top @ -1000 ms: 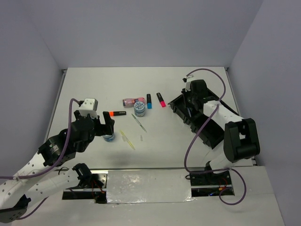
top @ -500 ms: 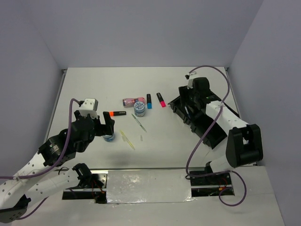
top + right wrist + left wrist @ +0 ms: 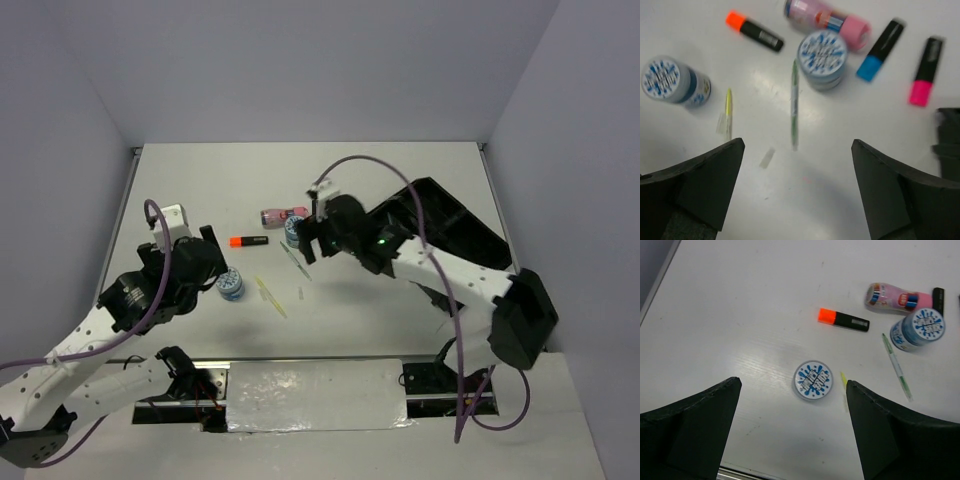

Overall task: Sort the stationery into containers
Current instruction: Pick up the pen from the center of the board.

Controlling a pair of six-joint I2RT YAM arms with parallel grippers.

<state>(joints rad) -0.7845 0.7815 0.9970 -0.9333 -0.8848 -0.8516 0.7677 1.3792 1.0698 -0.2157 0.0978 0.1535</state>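
tube [image 3: 283,214], markers [image 3: 880,51] and one disc [image 3: 822,52] centred, organiser tray [image 3: 450,215] to their right, other disc [image 3: 230,286] front-left

We record bright, even overhead light, soft shadows; right wrist view blurred, left wrist sharp; faint sheen on table [image 3: 760,371].

- The white desk [image 3: 200,180] carries everything, the stationery spread loosely over its middle.
- An orange-ended black marker [image 3: 248,241] lies flat, on its own.
- A pink tube [image 3: 280,215] lies on its side, farther back.
- One round blue-white pot [image 3: 230,285] stands apart towards the left; a second pot [image 3: 822,56] sits right against the tube.
- A thin green pen [image 3: 794,102] lies just beside the second pot, a yellow pen [image 3: 270,297] to its left, and a small clear cap [image 3: 767,157] between them.
- A blue-ended marker [image 3: 880,50] and a pink-ended marker [image 3: 925,71] lie near each other, to the right of the tube.
- A black organiser tray [image 3: 450,205] takes up the right side.
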